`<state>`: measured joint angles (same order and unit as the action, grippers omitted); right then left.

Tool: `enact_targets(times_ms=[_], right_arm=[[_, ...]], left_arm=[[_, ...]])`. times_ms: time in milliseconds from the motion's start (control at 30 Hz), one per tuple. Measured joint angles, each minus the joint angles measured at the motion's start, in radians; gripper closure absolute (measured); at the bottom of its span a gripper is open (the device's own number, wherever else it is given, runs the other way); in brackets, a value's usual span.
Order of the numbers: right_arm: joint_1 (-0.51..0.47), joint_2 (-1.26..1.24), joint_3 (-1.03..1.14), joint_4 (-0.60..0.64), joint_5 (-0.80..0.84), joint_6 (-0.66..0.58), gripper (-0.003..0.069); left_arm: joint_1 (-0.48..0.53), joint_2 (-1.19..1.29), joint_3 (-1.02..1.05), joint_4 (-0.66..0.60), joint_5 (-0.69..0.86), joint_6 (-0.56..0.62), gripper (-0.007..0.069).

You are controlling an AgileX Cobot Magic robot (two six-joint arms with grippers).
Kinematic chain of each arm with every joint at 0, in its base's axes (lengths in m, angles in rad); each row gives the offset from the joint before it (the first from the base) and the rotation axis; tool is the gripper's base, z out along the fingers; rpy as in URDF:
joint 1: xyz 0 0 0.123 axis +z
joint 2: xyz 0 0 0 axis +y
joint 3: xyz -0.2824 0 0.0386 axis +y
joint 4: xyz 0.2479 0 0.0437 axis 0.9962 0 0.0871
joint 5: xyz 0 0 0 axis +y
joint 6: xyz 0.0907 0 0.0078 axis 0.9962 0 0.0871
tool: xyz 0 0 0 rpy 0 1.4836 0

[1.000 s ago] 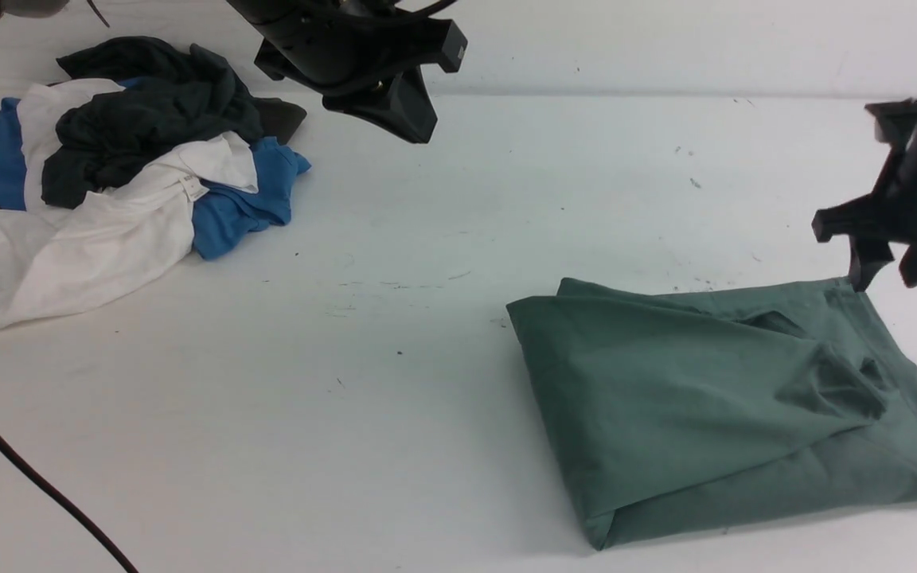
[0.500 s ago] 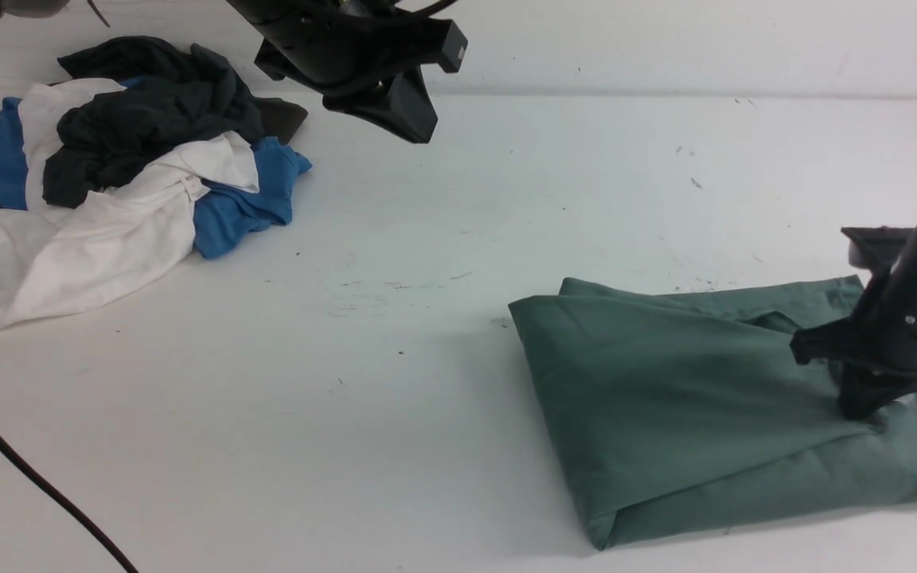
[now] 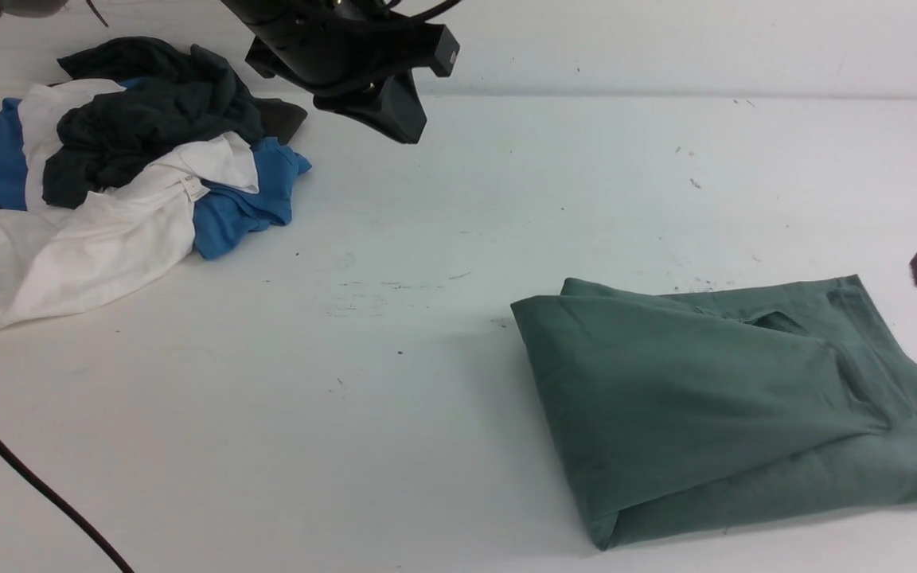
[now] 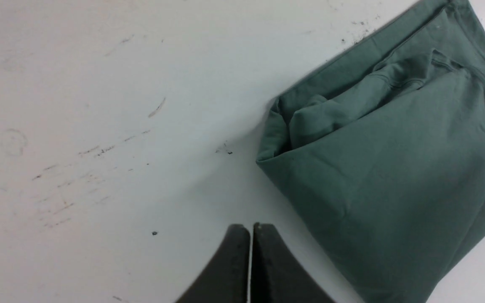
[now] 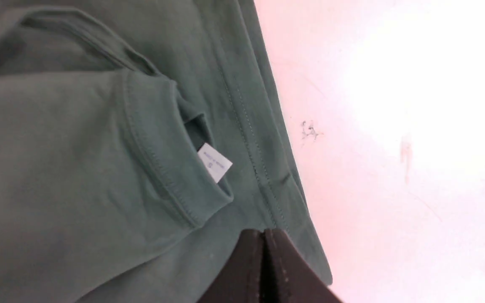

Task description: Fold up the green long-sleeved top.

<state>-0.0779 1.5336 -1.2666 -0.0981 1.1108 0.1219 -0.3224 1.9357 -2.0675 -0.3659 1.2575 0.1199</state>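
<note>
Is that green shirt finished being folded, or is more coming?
It looks nearly done: the green long-sleeved top lies as a compact folded bundle. Both grippers, left and right, are shut and hold nothing. At most some tidying near the neck tag is left.

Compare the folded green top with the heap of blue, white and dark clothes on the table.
The sage-green long-sleeved top lies folded into a flat packet; the pile of blue, white and dark grey clothes is crumpled and loose. The top is one colour, the pile several. Both rest on the white table, untouched by either gripper.
</note>
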Motion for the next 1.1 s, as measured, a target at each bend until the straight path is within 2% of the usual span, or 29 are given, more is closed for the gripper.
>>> enact_targets(times_ms=[33,233,400,600,867,1100], right_arm=[[0.000,-0.013,0.002,0.003,-0.002,0.000,0.0673],[0.000,-0.498,0.227,0.047,-0.173,-0.016,0.0673],[0.000,-0.919,0.556,0.098,-0.423,-0.113,0.0673],[0.000,-1.271,0.856,0.228,-0.571,-0.221,0.0673],[0.000,-1.435,1.045,0.286,-0.690,-0.252,0.0673],[0.000,-1.435,1.071,0.291,-0.710,-0.252,0.0673]], left_arm=[[0.000,0.000,0.000,0.001,0.000,0.000,0.0629],[0.000,0.000,0.000,0.006,0.000,0.000,0.0629],[0.000,0.000,0.000,0.008,0.000,0.000,0.0629],[0.000,0.000,0.000,0.008,0.000,0.000,0.0629],[0.000,0.000,0.000,0.008,0.000,0.000,0.0629],[0.000,0.000,0.000,0.008,0.000,0.000,0.0629]])
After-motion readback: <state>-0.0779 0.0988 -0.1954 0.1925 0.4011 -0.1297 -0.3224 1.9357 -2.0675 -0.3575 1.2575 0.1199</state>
